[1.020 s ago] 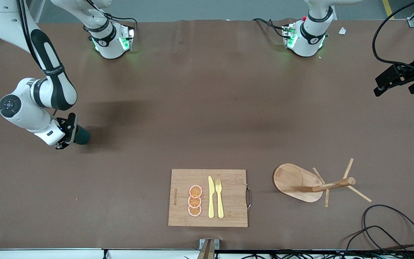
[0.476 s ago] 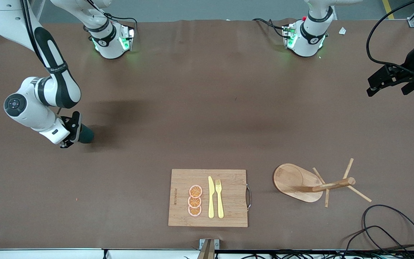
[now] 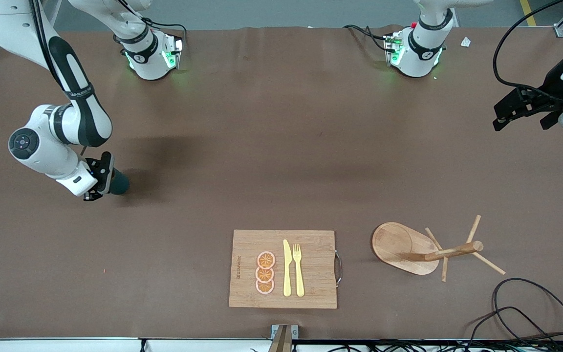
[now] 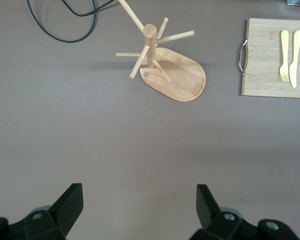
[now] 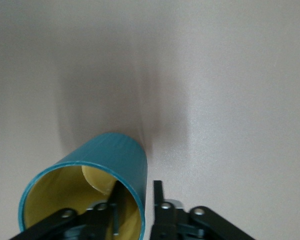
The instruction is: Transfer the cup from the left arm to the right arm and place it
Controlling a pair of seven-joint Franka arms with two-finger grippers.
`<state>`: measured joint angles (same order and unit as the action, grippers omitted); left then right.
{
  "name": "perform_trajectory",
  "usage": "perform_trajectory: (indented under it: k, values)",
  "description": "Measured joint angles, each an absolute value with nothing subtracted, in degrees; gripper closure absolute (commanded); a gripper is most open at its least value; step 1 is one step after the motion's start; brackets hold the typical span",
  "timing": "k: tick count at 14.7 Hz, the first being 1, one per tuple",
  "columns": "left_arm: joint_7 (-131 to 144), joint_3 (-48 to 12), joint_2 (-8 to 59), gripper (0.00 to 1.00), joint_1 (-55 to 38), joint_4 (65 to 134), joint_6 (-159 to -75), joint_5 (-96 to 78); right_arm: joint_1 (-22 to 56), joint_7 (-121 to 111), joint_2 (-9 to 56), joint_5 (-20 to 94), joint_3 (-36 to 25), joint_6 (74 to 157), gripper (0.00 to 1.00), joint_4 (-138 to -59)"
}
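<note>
The cup is dark teal with a mustard-yellow inside. It lies tilted on its side in my right gripper, low over the table at the right arm's end. In the right wrist view the right gripper is loosening its hold on the cup, with one finger inside the rim and one outside the wall. My left gripper is open and empty, up in the air over the table's edge at the left arm's end. In the left wrist view the left gripper has its jaws wide apart over bare table.
A wooden peg stand stands near the front edge toward the left arm's end; it also shows in the left wrist view. A cutting board with a knife, a fork and orange slices lies beside it. Black cables lie at the corner.
My right gripper has carried the cup a little toward the table's middle. My left gripper has shifted slightly toward the table's middle, still open.
</note>
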<state>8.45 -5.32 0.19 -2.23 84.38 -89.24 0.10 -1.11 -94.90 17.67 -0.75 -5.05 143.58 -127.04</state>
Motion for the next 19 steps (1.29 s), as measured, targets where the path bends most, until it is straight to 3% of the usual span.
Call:
perform_trajectory:
  k: [3,9,19]
  values:
    - [8.5,-5.3,0.2,0.0,-2.0,84.4,-89.7,0.1,-1.1,-90.2,17.1,-0.7,-5.1,134.1,0.0,-122.9]
    - [8.5,-5.2,0.3,0.0,-1.8,84.8,-90.1,2.9,-1.0,-68.7,14.1,-0.7,-4.9,109.7,0.0,-107.2]
    - [8.8,-5.3,0.4,0.0,-1.7,86.2,-90.3,0.5,-0.9,-23.7,11.6,-0.7,-4.9,94.3,0.0,-91.4]
